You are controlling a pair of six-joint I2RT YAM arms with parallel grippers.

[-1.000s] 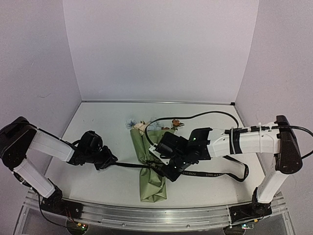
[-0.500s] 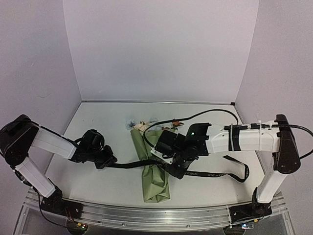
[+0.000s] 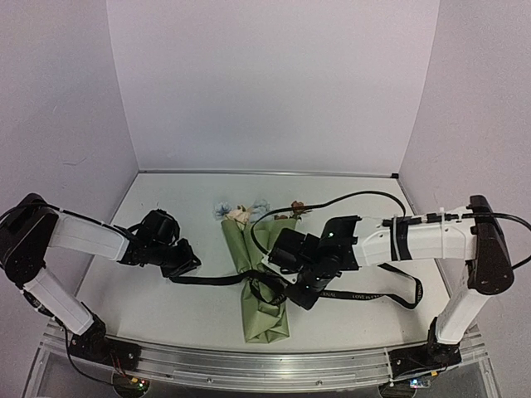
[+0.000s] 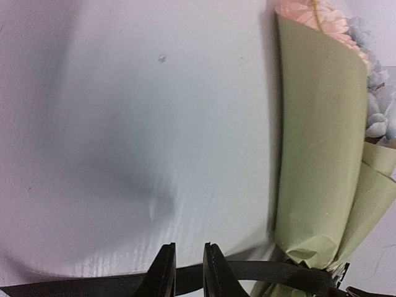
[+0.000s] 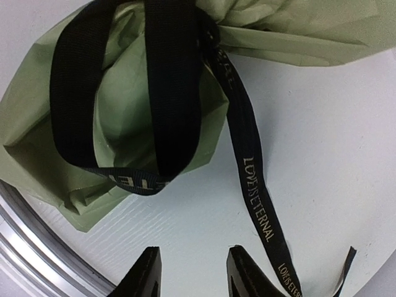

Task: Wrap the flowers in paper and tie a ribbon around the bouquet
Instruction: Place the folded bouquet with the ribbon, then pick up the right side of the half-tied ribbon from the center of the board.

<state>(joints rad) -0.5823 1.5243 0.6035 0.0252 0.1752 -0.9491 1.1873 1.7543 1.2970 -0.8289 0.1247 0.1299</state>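
Observation:
The bouquet lies in the middle of the table, its olive-green paper (image 3: 261,313) wrapped as a cone with the flowers (image 3: 241,212) sticking out of the far end. The black ribbon (image 3: 217,279) is looped around the cone's narrow waist (image 5: 167,93), and its lettered tail (image 5: 257,204) trails off to the right. My left gripper (image 3: 189,265) hovers over the ribbon's left end; its fingers (image 4: 185,267) stand a narrow gap apart, and the ribbon (image 4: 260,272) runs crosswise under them. My right gripper (image 3: 302,297) is open just right of the knot, with only bare table between its fingers (image 5: 195,270).
A black cable (image 3: 332,199) arcs from the right arm over the back of the table. An aluminium rail (image 3: 249,365) runs along the near edge, close to the cone's bottom tip (image 5: 37,229). Walls close off the left, right and back.
My right gripper has opened and drawn back slightly from the ribbon loop at the cone's waist. My left gripper has shifted a little to the right and away from me.

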